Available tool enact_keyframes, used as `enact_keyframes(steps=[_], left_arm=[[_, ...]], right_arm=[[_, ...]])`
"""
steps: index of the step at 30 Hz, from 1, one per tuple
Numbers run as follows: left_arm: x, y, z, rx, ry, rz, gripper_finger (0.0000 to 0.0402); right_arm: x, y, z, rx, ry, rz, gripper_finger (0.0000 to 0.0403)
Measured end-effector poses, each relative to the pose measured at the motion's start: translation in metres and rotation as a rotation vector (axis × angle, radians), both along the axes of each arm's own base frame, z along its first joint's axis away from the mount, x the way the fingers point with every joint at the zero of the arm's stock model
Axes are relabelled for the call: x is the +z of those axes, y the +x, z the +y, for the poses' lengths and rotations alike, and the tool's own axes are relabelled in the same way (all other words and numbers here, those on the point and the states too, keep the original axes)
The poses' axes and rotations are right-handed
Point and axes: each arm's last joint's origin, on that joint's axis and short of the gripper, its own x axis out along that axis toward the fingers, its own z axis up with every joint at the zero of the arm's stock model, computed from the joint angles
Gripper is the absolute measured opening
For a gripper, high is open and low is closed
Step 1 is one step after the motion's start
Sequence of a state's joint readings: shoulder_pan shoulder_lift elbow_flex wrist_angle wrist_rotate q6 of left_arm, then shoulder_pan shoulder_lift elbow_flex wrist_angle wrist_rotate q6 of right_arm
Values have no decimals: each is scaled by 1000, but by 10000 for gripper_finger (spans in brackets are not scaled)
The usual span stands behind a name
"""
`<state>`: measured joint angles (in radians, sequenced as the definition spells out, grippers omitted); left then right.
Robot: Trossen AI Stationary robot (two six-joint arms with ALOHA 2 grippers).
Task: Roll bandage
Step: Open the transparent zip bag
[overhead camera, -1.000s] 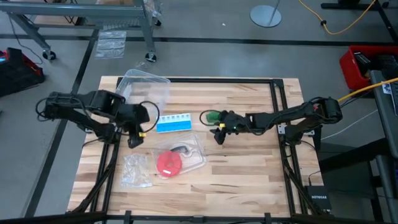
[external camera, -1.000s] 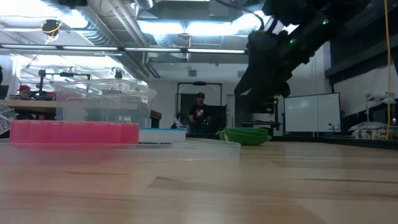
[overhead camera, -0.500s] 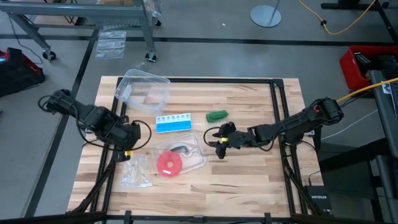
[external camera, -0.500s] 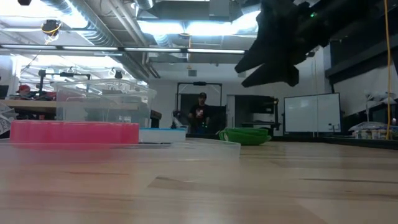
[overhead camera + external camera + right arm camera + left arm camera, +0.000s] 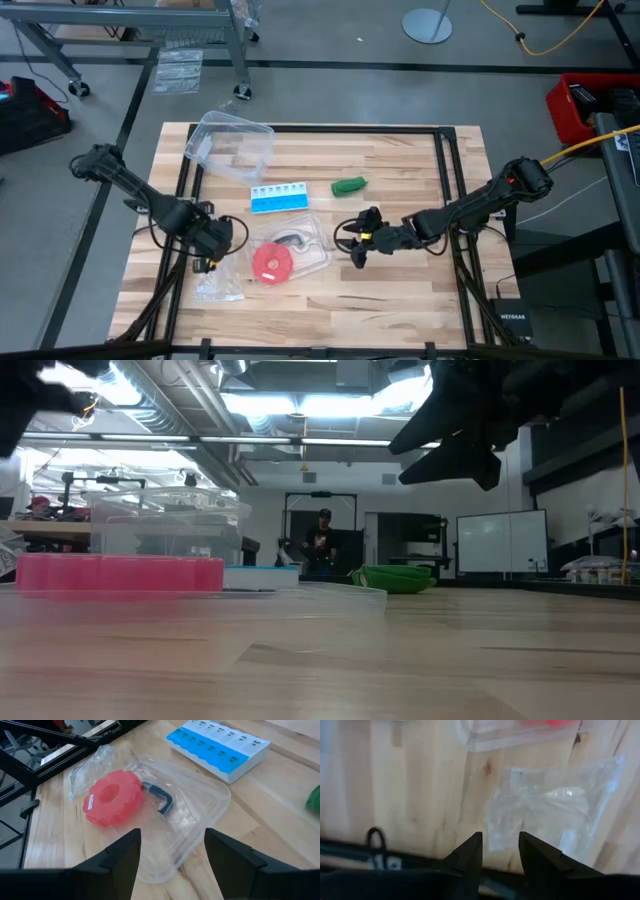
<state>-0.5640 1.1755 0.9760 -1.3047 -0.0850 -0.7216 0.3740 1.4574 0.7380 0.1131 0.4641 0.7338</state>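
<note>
The bandage (image 5: 349,185) is a small dark green bundle lying on the wooden table, to the right of the pill box; it also shows in the low view (image 5: 395,578) and at the edge of the right wrist view (image 5: 315,800). My right gripper (image 5: 351,243) hangs open nearer the table's front edge than the bandage, clear of it, and faces the red disc (image 5: 112,797). My left gripper (image 5: 208,258) points down at the near left. Its fingers stand slightly apart over a clear plastic bag (image 5: 550,815), with nothing between them.
A blue-and-white pill box (image 5: 281,197) lies mid-table. The red disc (image 5: 270,262) sits on a clear plastic tray (image 5: 315,250). A clear tub (image 5: 232,145) stands at the far left. A person (image 5: 322,545) stands in the room beyond the table.
My right gripper has drawn back from the bandage toward the table's near edge, still open; the bandage has stayed lying where it was. My left gripper has swung toward the near edge and come down over the plastic bag.
</note>
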Motion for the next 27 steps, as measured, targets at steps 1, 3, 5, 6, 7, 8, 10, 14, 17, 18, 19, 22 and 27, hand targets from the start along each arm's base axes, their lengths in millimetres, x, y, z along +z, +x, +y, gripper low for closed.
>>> enact_keyframes(steps=[1,3,5,6,7,8,10,14,17,18,19,22,27], left_arm=[[-7,1,-1,-12,-10,-6,120],[-17,2,-1,-33,-18,-9,120],[-27,2,-1,-41,-20,-12,120],[-31,1,-1,-43,-18,-9,120],[-34,0,0,-45,-13,-1,120],[-37,-1,0,-45,-8,9,120],[-43,-3,2,-45,0,21,120],[-56,0,-1,-61,-39,-28,120],[-61,3,-3,-101,-70,-64,120],[-62,3,-3,-104,-69,-64,120],[-62,4,-2,-106,-68,-63,120],[-62,6,1,-95,-67,-66,120],[-61,13,2,-129,-102,-111,120]], right_arm=[[0,0,0,0,0,0,225],[0,0,0,0,1,-1,225],[0,0,0,0,2,-1,225],[0,0,0,0,3,-2,225],[0,0,0,-1,3,-2,225],[0,0,0,-1,3,-2,225],[0,0,0,-1,3,-2,225],[1,1,0,-1,6,-10,225],[1,1,0,-1,8,-14,225],[1,1,0,-2,8,-14,225],[1,1,0,-2,8,-14,225],[1,1,0,-2,8,-16,225],[1,1,0,-2,9,-17,225]])
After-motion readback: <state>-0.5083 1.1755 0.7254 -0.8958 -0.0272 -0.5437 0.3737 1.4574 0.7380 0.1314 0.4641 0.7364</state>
